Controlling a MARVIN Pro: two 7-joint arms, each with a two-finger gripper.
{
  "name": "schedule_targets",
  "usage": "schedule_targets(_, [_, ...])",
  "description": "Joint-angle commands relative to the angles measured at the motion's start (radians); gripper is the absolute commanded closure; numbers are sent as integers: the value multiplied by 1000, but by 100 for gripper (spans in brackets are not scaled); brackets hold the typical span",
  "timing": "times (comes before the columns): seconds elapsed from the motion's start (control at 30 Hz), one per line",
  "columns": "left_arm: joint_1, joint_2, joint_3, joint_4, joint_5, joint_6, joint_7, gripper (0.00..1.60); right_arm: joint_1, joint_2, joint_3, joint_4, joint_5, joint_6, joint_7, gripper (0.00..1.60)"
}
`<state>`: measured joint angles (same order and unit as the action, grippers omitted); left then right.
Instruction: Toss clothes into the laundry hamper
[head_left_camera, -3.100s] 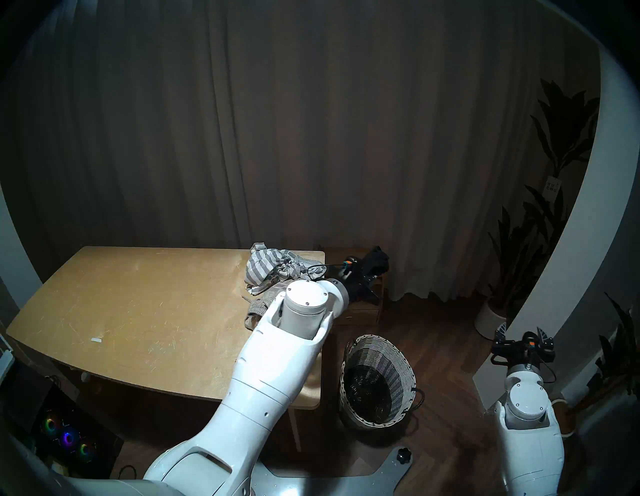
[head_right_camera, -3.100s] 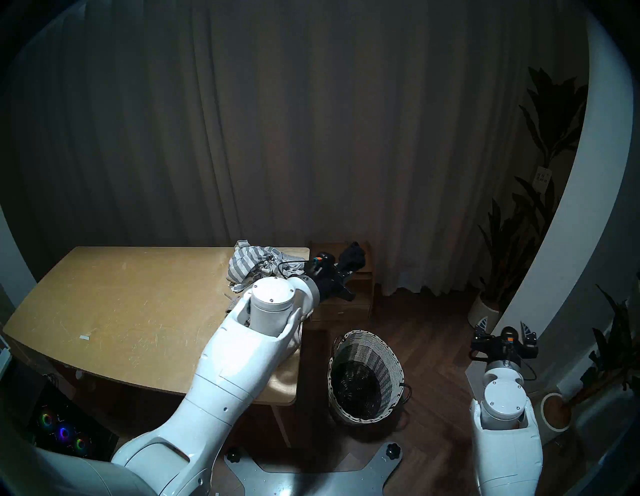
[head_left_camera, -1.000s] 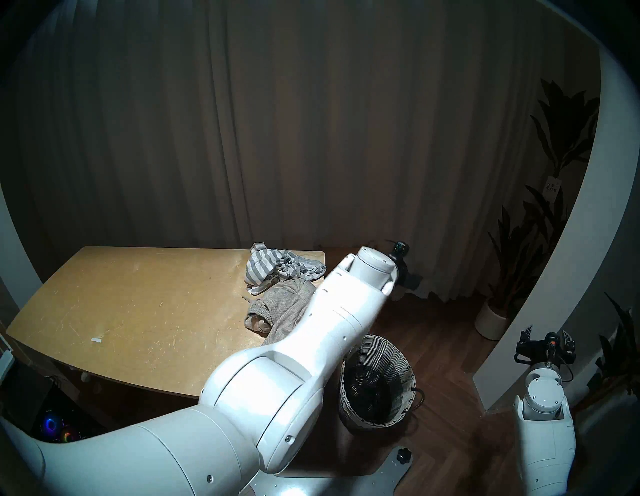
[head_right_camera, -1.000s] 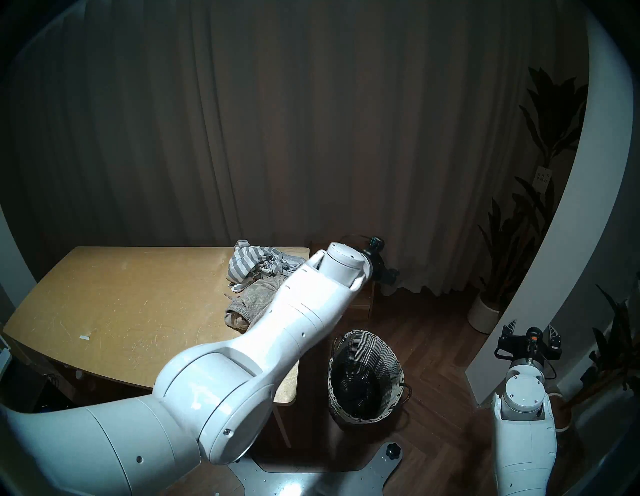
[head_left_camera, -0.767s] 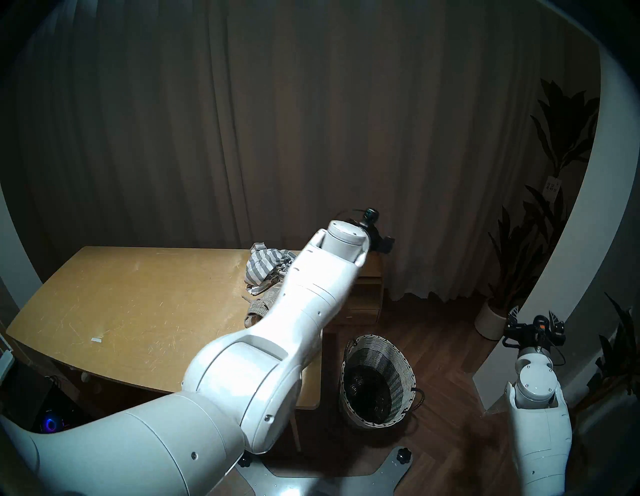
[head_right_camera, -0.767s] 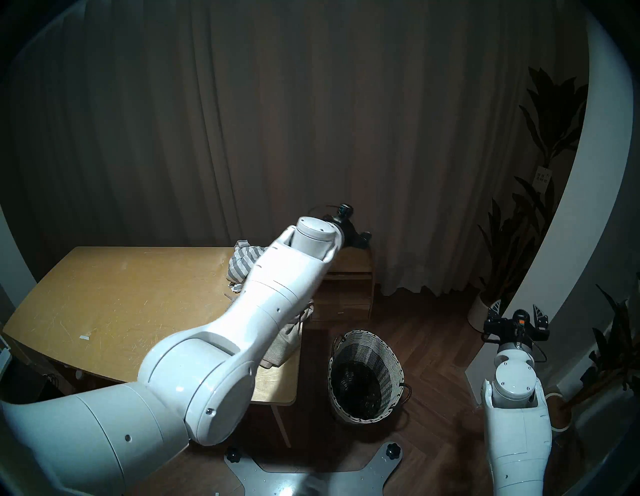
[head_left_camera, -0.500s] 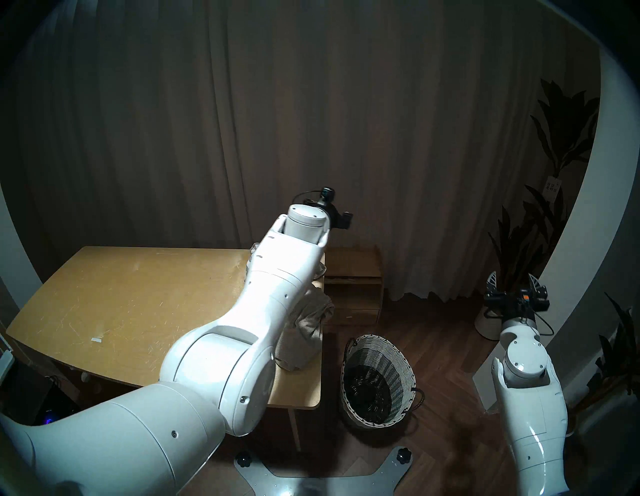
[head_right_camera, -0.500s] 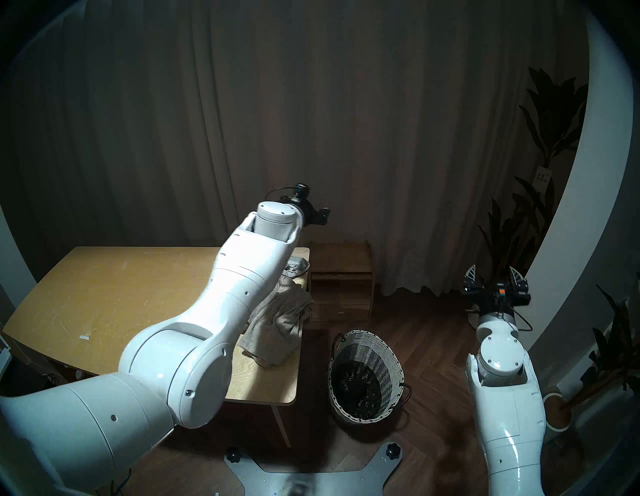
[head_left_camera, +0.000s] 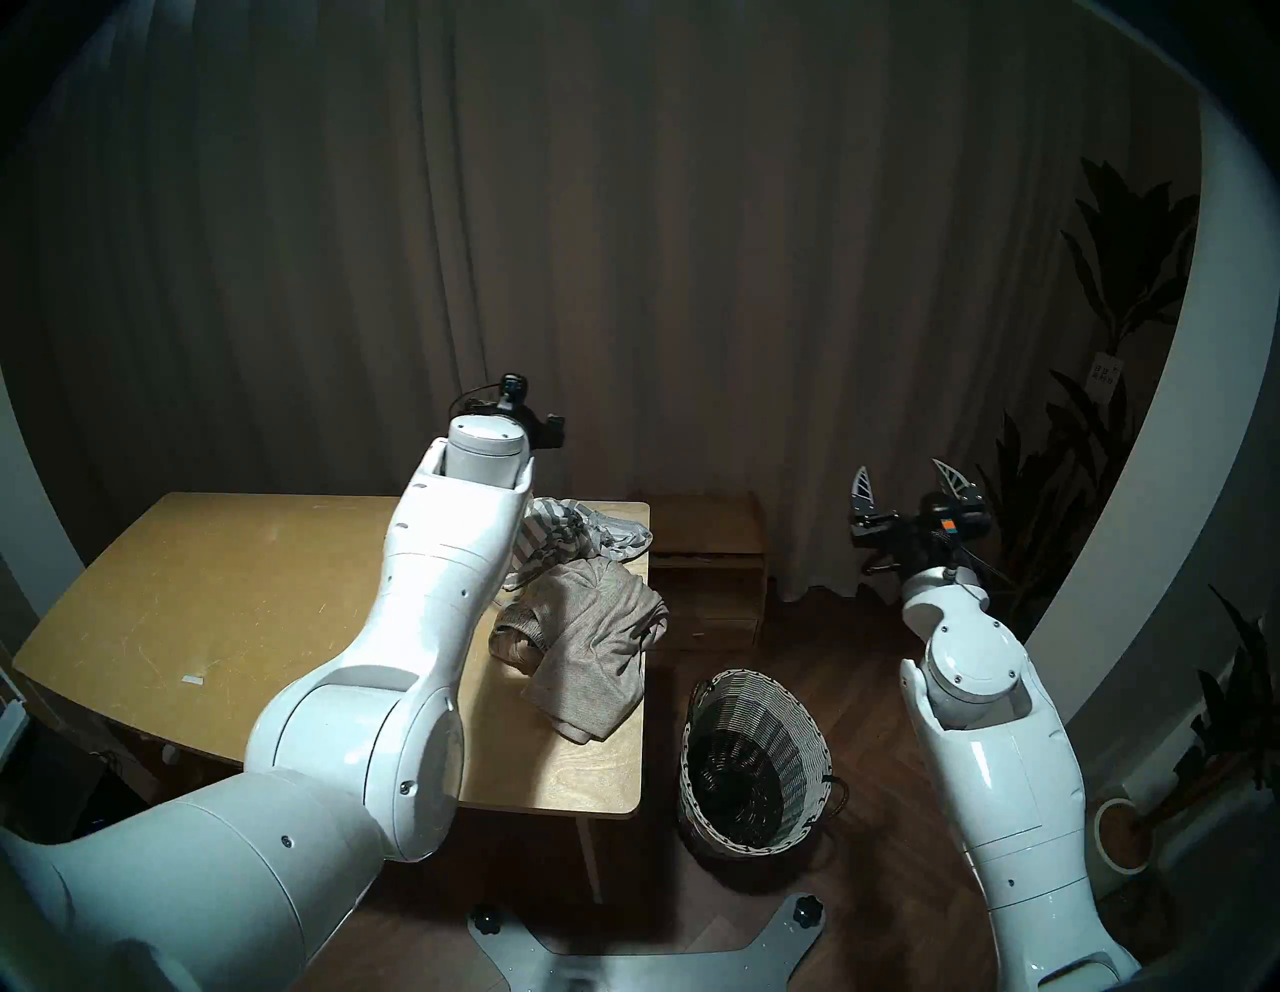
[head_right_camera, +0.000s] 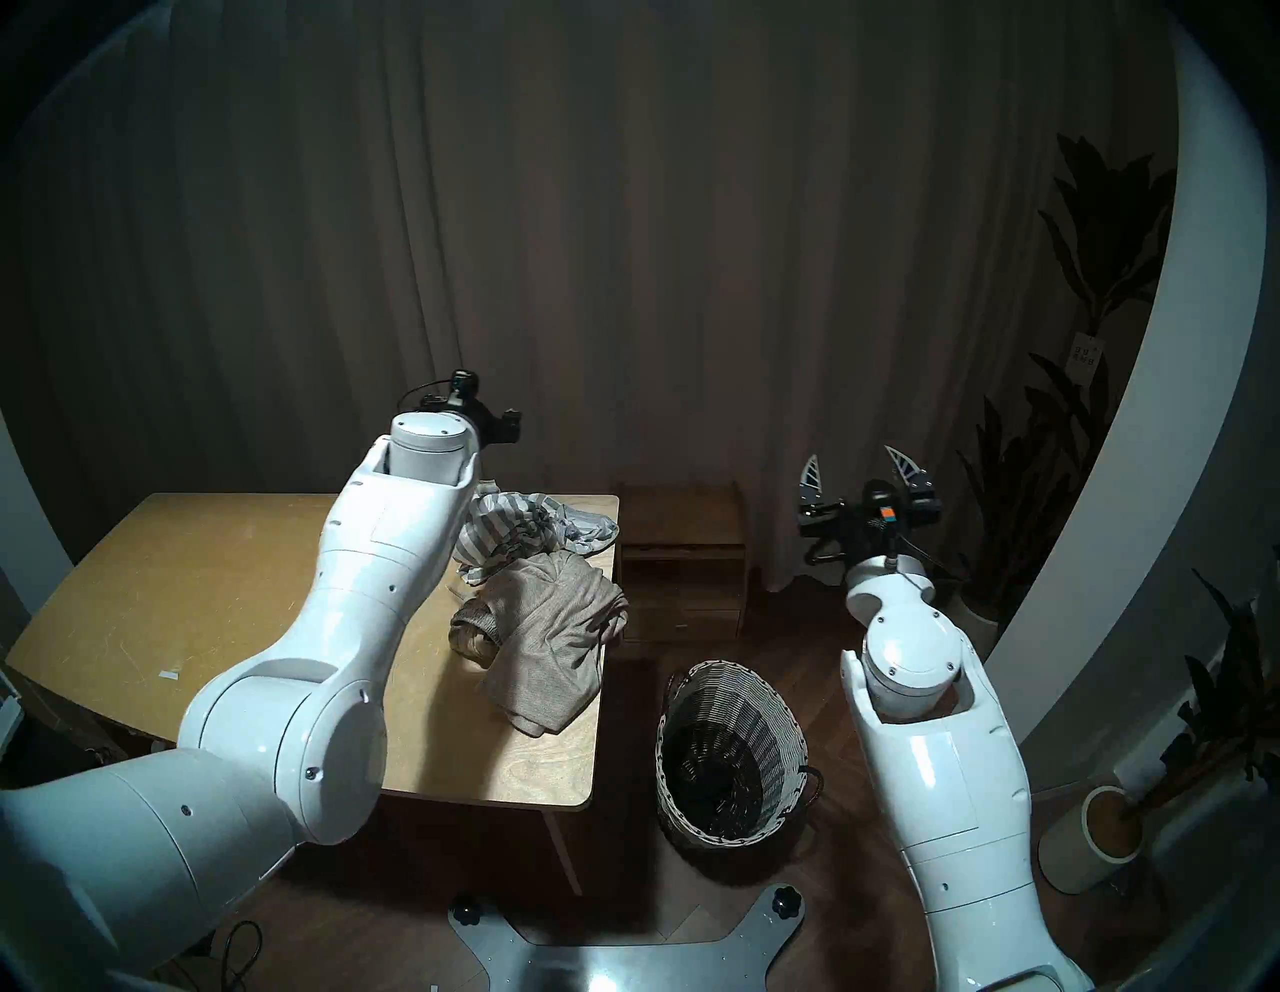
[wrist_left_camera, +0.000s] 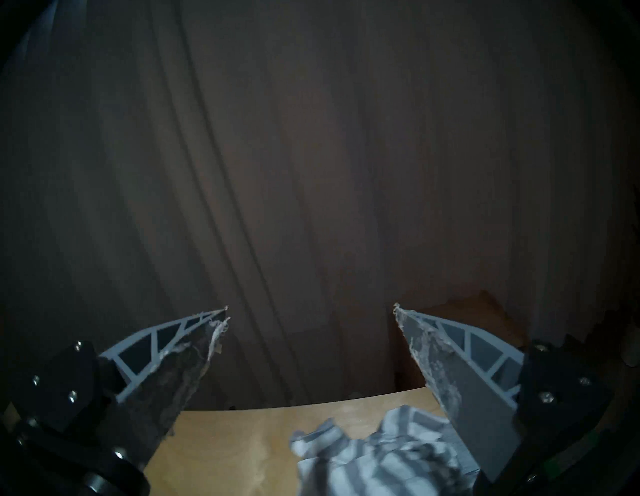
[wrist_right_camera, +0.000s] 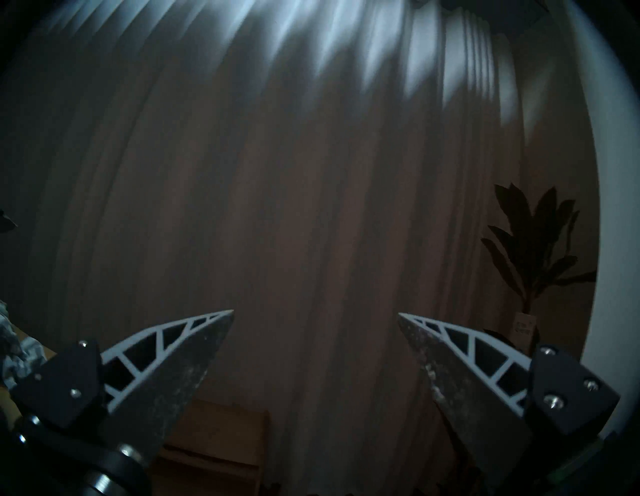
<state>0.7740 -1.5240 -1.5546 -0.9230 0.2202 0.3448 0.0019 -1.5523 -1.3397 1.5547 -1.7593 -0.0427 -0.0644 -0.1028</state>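
The left gripper (wrist_left_camera: 310, 311) is standing with its fingers (wrist_left_camera: 446, 350) spread wide and holding nothing; it is hovering above the far edge of the wooden table (head_left_camera: 208, 589), pointing toward the curtain (head_left_camera: 623, 242); the striped cloth (wrist_left_camera: 381, 453) is lying crumpled just below and ahead of it. The right gripper (head_left_camera: 906, 478) is also standing wide apart and empty; it is pointing up and forward toward the curtain, raised above the floor to the right of the small wooden cabinet (head_left_camera: 706, 554). The beige-grey knit top (head_left_camera: 589, 644) is lying bunched at the table's right edge, touching the striped cloth (head_left_camera: 582, 537) behind it; part of it is reaching the table rim. The laundry hamper (head_left_camera: 796, 734) is sitting on the floor just beside the table's right side, tilted, its dark inside facing the head camera; whether the black piece is lying inside cannot be told.
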Motion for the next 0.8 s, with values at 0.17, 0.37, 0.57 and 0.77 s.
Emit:
schedule_targets(0.17, [144, 111, -95, -110, -1, -23, 28, 0, -39, -43, -220, -28, -27, -20, 98, 0])
schedule_targets(0.37, [211, 111, -120, -167, -11, -40, 25, 0, -74, -51, -297, -12, -38, -17, 130, 0])
schedule_targets(0.57, [277, 116, -136, -244, -22, -72, 15, 0, -96, -58, -377, 9, -52, -14, 158, 0])
schedule_targets(0.77, [337, 119, -148, -319, -46, -109, -8, 0, -103, -58, -445, 72, -70, 3, 192, 0])
